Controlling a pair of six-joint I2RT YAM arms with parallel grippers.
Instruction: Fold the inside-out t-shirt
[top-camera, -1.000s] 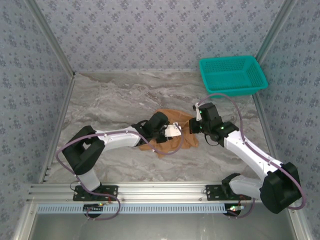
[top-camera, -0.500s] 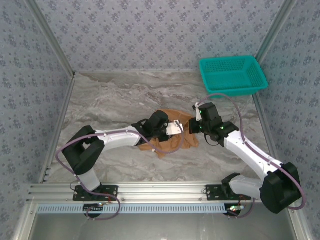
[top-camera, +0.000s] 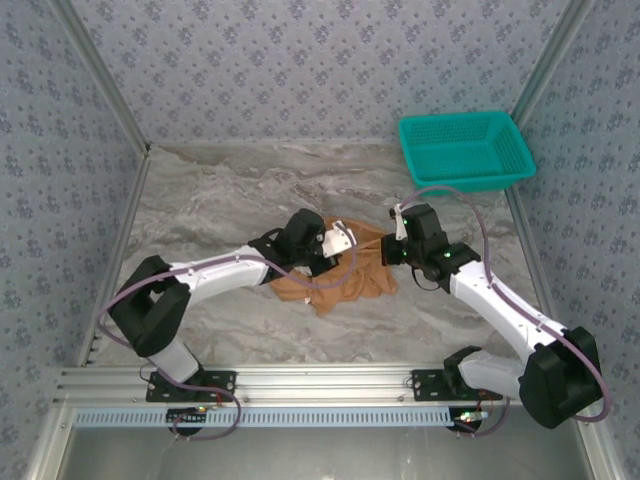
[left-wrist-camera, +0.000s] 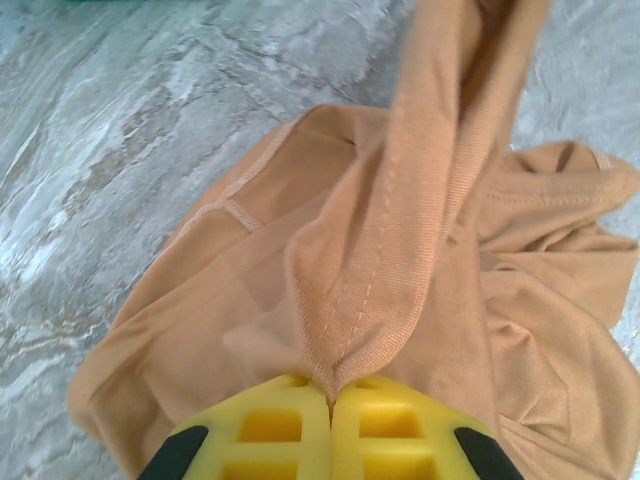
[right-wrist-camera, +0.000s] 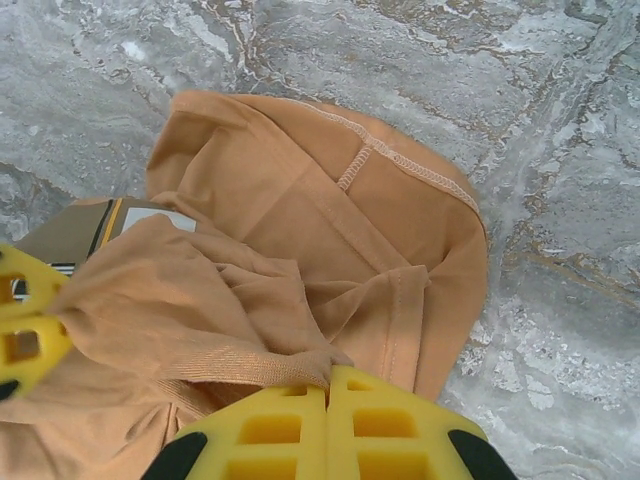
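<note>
Two pinches, one garment: both of my grippers are clenched on the inside-out t-shirt (top-camera: 345, 280). It lies bunched just right of centre in the overhead view, on the marble table (top-camera: 220, 200) and well apart from the teal basket (top-camera: 465, 150) at upper right. My left gripper (left-wrist-camera: 330, 392) has its yellow pads pressed together on a raised ridge of cloth. A stitched seam runs from that pinch to the top edge of the wrist view as a taut band, so I judge the fabric is stretched between my two holds. My right gripper (right-wrist-camera: 328, 385) bites a ribbed edge at the bottom of its view, with a hemmed opening spread on the marble above it. Seen from overhead, the left hold sits at the heap's upper left and the right hold at its upper right. I take it I grip two separate spots so the crumpled shirt can be pulled open and laid flat; no fold is made yet.
</note>
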